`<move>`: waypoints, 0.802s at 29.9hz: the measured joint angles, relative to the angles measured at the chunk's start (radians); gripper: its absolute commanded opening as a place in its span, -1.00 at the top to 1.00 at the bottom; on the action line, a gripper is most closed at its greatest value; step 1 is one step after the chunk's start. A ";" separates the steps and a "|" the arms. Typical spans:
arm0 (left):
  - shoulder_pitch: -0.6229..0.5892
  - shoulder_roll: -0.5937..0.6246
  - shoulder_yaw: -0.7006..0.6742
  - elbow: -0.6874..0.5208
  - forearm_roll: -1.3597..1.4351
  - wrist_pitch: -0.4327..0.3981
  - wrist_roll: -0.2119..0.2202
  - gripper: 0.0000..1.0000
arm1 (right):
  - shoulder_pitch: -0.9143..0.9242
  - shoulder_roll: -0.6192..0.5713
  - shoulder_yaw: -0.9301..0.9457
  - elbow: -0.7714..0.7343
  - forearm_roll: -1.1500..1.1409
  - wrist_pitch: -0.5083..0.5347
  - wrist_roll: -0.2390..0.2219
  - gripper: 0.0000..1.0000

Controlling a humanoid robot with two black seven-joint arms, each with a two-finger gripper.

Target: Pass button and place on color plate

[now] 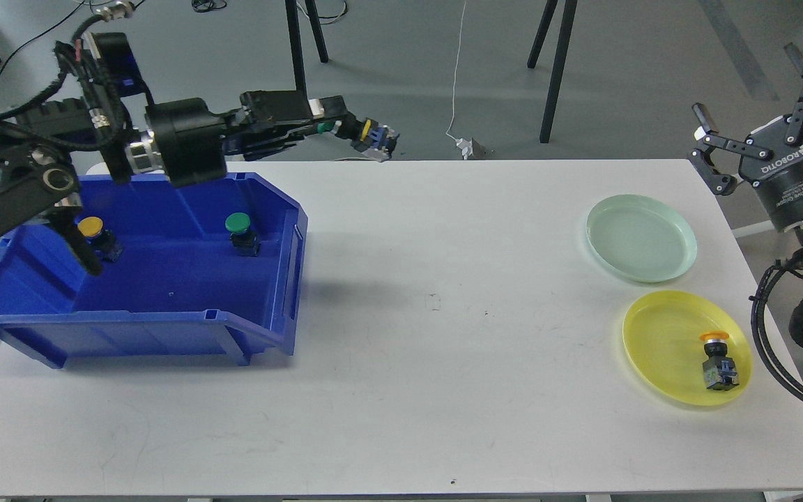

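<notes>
My left gripper [332,127] is raised high above the table's back edge, to the right of the blue bin [283,209]. It is shut on a green button [371,134], whose body sticks out to the right. In the bin stand a yellow button [93,233] and another green button [240,230]. My right gripper [757,101] is open and empty at the far right, past the table's edge. The pale green plate [640,238] is bare. The yellow plate [659,341] holds an orange-capped button [717,360].
The white table [429,335] spans the view. Black stand legs [297,66] and a white cable with a plug [463,143] are on the floor behind the table. My right arm's cables [785,335] hang beside the yellow plate.
</notes>
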 measured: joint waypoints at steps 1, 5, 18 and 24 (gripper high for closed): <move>0.005 -0.042 0.000 0.010 -0.024 0.000 0.000 0.71 | -0.010 -0.004 0.000 0.010 -0.069 0.000 0.002 -0.99; 0.047 -0.203 -0.001 0.109 -0.069 0.000 0.000 0.71 | -0.066 -0.005 0.005 0.081 -0.294 -0.010 0.008 -0.99; 0.102 -0.299 -0.031 0.212 -0.151 0.000 0.000 0.69 | -0.114 0.176 -0.011 0.236 -0.622 -0.117 0.064 -0.99; 0.103 -0.300 -0.031 0.211 -0.161 0.000 0.000 0.68 | -0.094 0.257 -0.081 0.217 -0.654 -0.218 0.064 -0.99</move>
